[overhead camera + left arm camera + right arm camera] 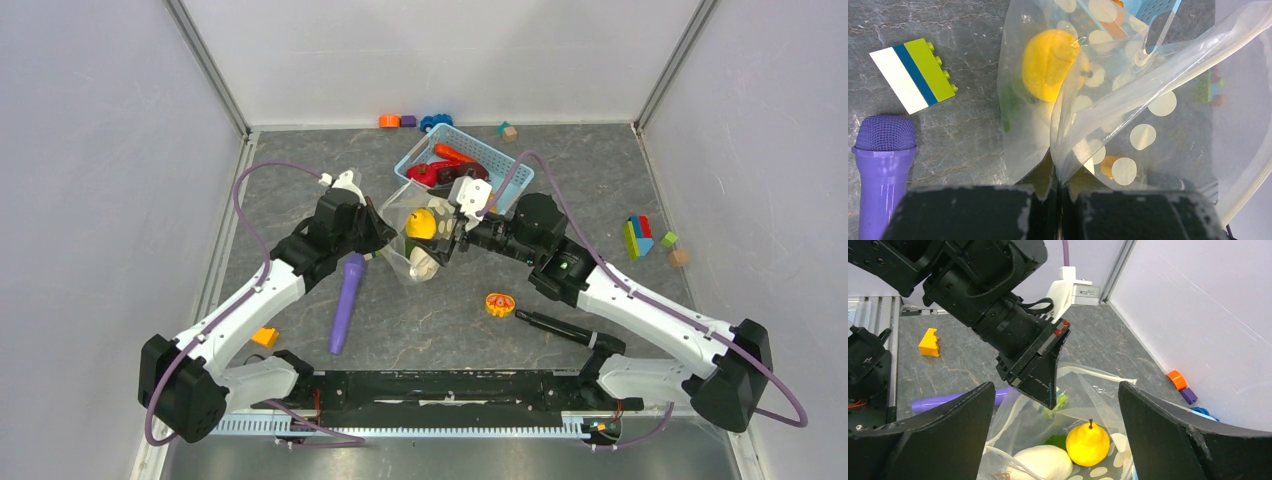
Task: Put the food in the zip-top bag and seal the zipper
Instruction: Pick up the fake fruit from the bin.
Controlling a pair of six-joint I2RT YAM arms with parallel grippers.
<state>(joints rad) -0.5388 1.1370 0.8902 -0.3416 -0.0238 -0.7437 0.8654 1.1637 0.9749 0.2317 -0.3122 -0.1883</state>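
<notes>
The dotted zip-top bag [415, 240] lies in the middle of the table with its mouth held open. My left gripper [385, 240] is shut on the bag's edge [1060, 170]. My right gripper [450, 235] is open and empty just over the bag's mouth [1063, 415]. Inside the bag are a yellow fruit [1088, 442] and a white vegetable with a green top. The zipper strip [1098, 375] runs along the open mouth. The red tomato [422, 172], an orange-red piece [455, 155] and the maroon ball [475, 172] lie in the blue basket [500, 160].
A purple stick [347, 300] lies left of the bag. An orange round toy [499, 303] and a black pen-like object [555, 325] lie front right. Blocks sit at the right [640, 238], the back wall [390, 121], and front left [265, 337]. A white-blue-green block [913, 75] lies near the bag.
</notes>
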